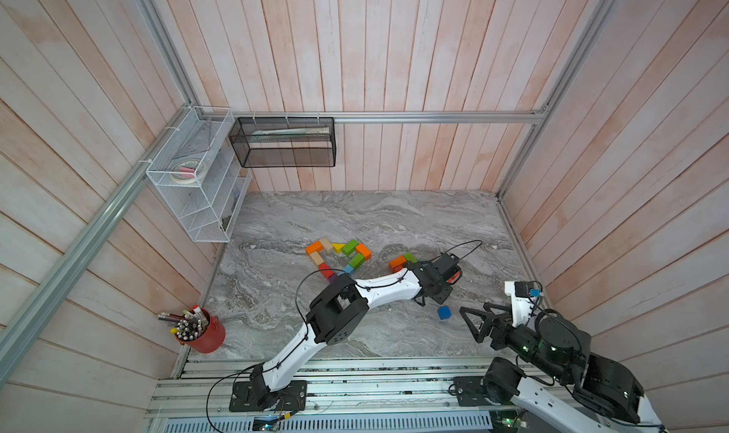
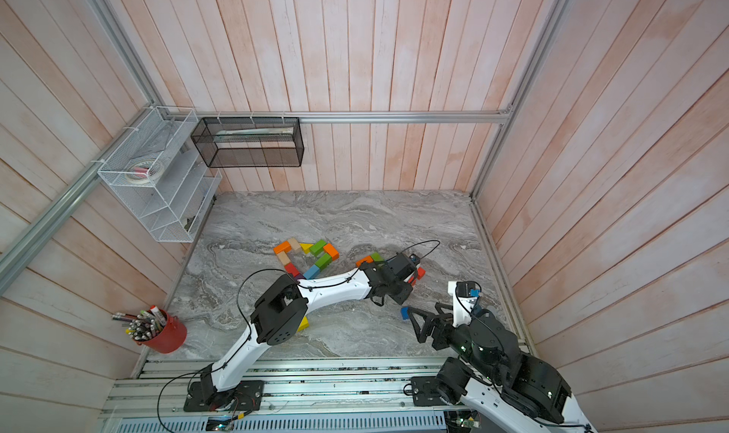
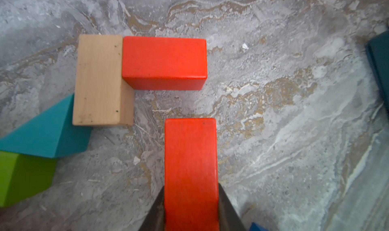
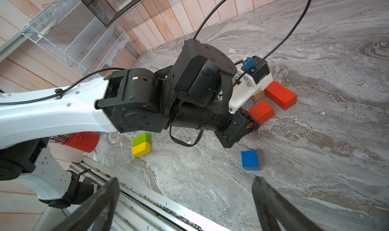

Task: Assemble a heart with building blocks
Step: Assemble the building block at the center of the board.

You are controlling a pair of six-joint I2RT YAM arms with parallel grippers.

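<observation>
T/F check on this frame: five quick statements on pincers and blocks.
1. The left pincer is shut on a red brick. True.
2. The right pincer holds the blue cube. False: it is open and empty; the cube lies on the table.
3. A tan brick touches a second red brick on the table. True.
4. The pencil cup is blue. False: it is red.
5. A yellow block sits against a green block. True.
</observation>
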